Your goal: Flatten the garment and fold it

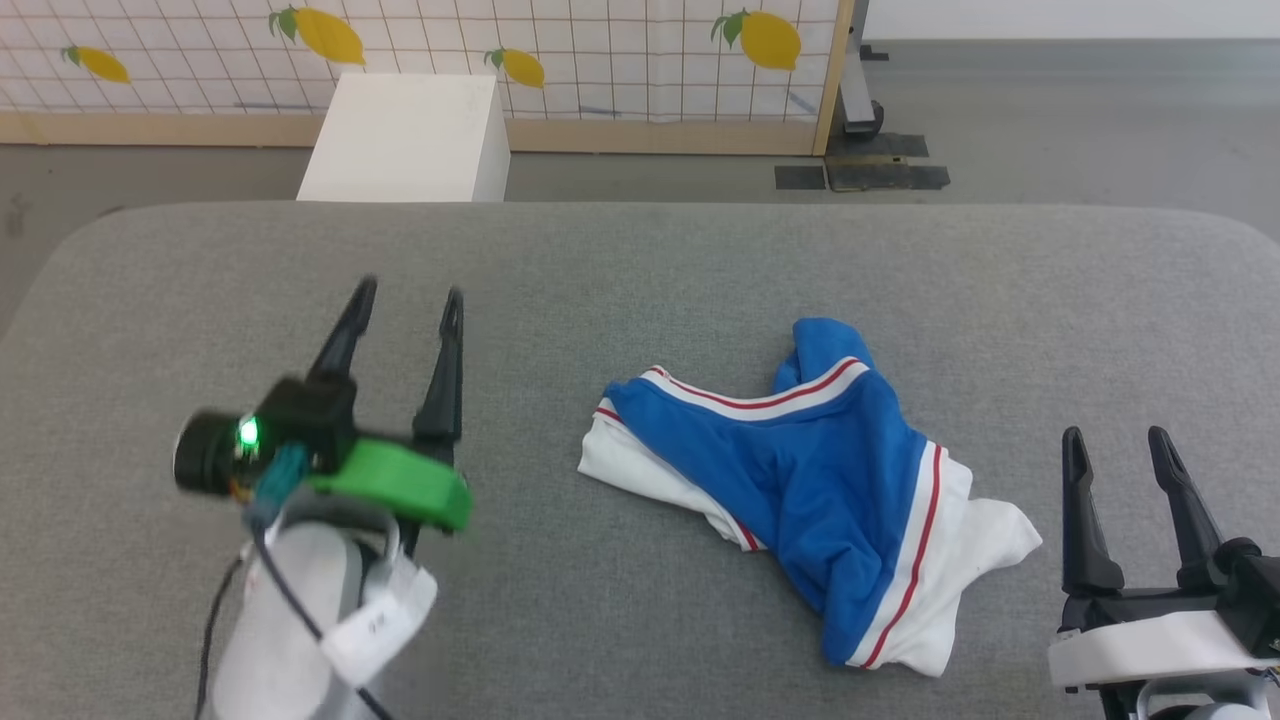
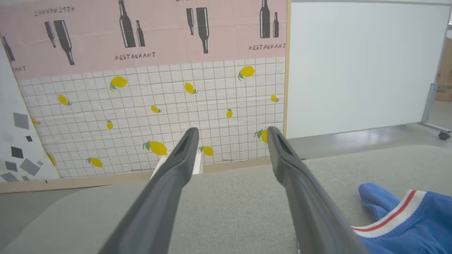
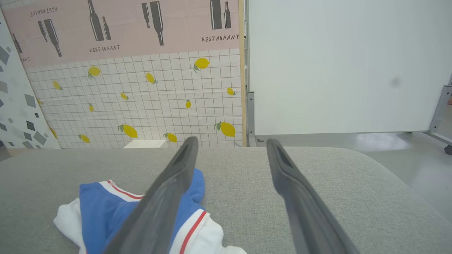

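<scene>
The garment (image 1: 820, 480) is a bright blue T-shirt with white sleeves and thin red stripes, lying crumpled right of centre on the grey table (image 1: 640, 260). No "3" print is visible on it. My left gripper (image 1: 408, 300) hovers open well to the left of the garment, nothing between its fingers. My right gripper (image 1: 1118, 440) stands open at the lower right, just beside the garment's white sleeve, apart from it. The garment's blue edge (image 2: 406, 218) lies at the lower right of the left wrist view, and the garment (image 3: 106, 208) sits left of my right gripper's fingers (image 3: 169, 197).
A white box (image 1: 410, 135) stands on the floor beyond the table's far edge. A lemon-print tiled panel (image 1: 560, 50) and a metal stand base (image 1: 860, 150) lie behind. The padded table has rounded corners, with bare grey surface around the garment.
</scene>
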Available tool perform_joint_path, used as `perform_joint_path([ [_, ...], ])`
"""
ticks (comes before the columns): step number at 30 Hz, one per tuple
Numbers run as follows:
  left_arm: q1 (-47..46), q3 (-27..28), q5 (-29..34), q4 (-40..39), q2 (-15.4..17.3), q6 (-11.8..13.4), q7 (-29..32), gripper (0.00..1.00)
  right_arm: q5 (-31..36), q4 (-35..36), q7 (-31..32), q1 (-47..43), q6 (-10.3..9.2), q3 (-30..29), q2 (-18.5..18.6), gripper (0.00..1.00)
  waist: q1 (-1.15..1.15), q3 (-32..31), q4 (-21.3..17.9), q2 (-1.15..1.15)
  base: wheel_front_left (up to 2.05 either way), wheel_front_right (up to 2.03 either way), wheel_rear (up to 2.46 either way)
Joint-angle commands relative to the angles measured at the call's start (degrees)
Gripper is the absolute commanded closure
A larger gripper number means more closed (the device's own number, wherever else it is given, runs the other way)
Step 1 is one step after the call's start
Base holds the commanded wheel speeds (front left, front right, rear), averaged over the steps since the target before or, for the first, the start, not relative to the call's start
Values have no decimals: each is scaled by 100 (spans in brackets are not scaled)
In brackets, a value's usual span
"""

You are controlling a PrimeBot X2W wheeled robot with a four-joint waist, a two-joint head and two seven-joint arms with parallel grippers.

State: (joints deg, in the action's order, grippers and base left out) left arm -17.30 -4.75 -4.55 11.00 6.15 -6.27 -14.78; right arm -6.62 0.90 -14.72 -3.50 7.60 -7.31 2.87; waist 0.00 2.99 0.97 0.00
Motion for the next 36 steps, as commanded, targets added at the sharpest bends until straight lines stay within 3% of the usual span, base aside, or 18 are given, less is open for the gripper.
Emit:
perform_joint_path([
  [1,-307,-101,12,241,108,-59,-10,0,-8,14,-28,57,-11,-12,0,0,0,55,-29,0,0,0,0],
  [6,-1415,-803,-574,1148,397,-116,886,0,-24,1,-28,102,-11,-13,0,0,0,196,-99,0,0,0,0],
  [13,-2641,-2680,-2228,1974,981,-120,2674,0,-40,-7,-28,277,-11,29,0,0,0,428,-261,0,0,0,0],
  [17,-3116,-3841,-3156,2035,1323,-121,3859,0,-68,-11,-28,369,-11,68,0,0,0,553,-388,0,0,0,0],
  [24,-3762,-5539,-4101,1980,1791,-121,5400,0,-98,32,-28,619,-11,117,0,0,0,931,-637,0,0,0,0],
  [32,-4025,-6533,-4644,2118,1877,-121,5790,0,-208,11,-28,820,-11,163,0,0,0,1235,-940,0,0,0,0],
  [36,-3954,-6793,-4634,2063,1956,-122,6000,0,-243,-8,-28,862,-11,165,0,0,0,1286,-1015,0,0,0,0],
])
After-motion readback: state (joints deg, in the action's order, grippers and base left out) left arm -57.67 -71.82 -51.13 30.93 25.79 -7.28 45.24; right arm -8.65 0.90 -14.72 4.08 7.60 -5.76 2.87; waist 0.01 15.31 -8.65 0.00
